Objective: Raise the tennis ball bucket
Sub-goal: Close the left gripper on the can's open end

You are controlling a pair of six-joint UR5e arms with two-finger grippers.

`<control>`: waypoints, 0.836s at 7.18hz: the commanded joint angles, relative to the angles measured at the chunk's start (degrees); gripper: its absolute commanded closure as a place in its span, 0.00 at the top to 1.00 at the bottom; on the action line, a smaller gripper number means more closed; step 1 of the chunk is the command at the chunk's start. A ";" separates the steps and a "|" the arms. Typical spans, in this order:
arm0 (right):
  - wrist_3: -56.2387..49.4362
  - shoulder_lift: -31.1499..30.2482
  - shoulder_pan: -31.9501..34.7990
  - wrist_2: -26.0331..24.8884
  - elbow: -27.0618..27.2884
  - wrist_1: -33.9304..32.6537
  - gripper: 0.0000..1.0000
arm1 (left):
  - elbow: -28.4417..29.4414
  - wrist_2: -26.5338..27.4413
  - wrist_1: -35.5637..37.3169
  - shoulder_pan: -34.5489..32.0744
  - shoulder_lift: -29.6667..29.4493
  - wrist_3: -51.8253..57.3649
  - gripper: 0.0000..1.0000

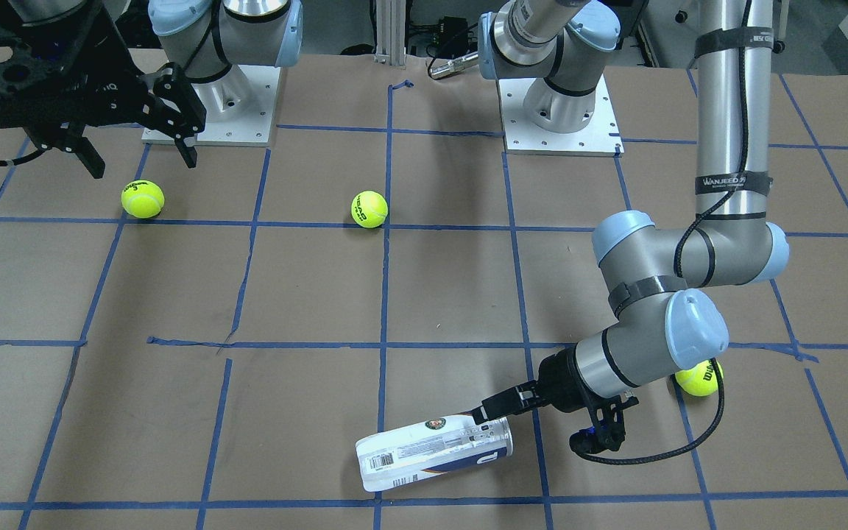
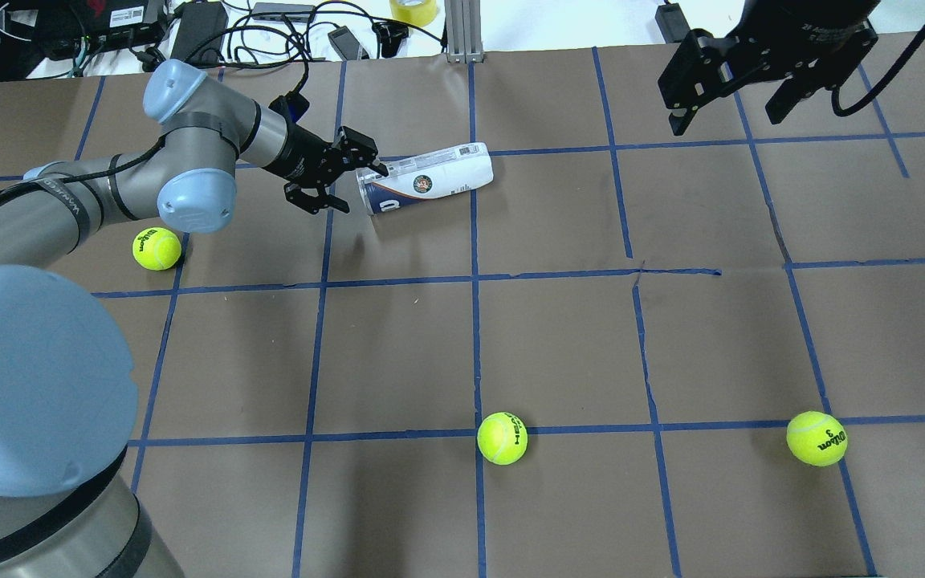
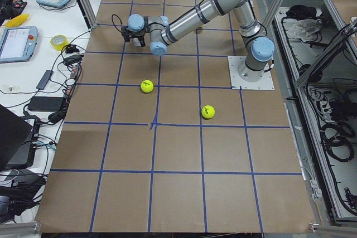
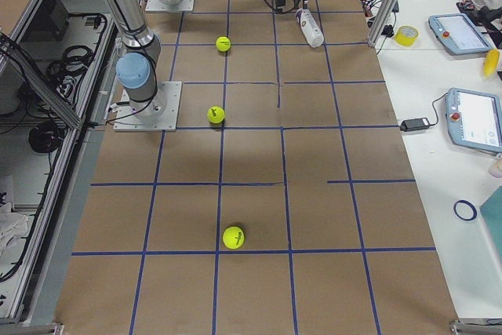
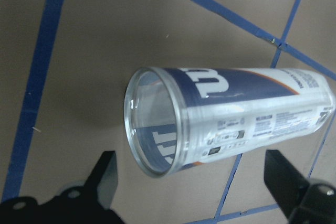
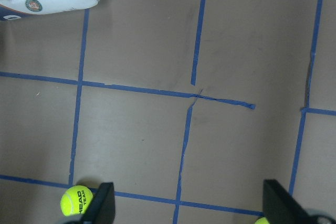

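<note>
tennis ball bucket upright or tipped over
Tipped over: the tennis ball bucket lies on its side on the table, and the left wrist view looks into its open mouth.

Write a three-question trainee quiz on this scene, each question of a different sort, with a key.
1. True or false: the bucket stands upright.
2. How many loose balls are on the paper? A. two B. three C. four
3. Which arm's claw is at the bucket's open end?

Key
1. False: it lies on its side.
2. B.
3. The left claw, which is open and not gripping.
</note>
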 commanded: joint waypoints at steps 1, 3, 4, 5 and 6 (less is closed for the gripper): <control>-0.41 -2.37 0.15 -1.13 0.49 0.26 1.00 | 1.32 -0.66 0.75 -0.09 -1.40 -2.38 1.00; -0.67 -2.28 0.06 -1.31 1.80 -0.26 1.00 | 3.15 -2.75 1.10 -0.09 -1.92 -3.09 1.00; -0.41 -2.37 -0.03 -1.23 2.41 -0.62 1.00 | 3.60 -2.94 1.10 -0.09 -2.62 -3.44 1.00; -0.67 -2.28 -0.29 -1.31 2.51 -0.88 1.00 | 3.35 -2.94 1.36 -0.35 -2.89 -3.45 1.00; -0.50 -2.37 -0.55 -1.40 2.60 -0.62 1.00 | 2.99 -3.03 1.63 -0.53 -3.15 -3.53 1.00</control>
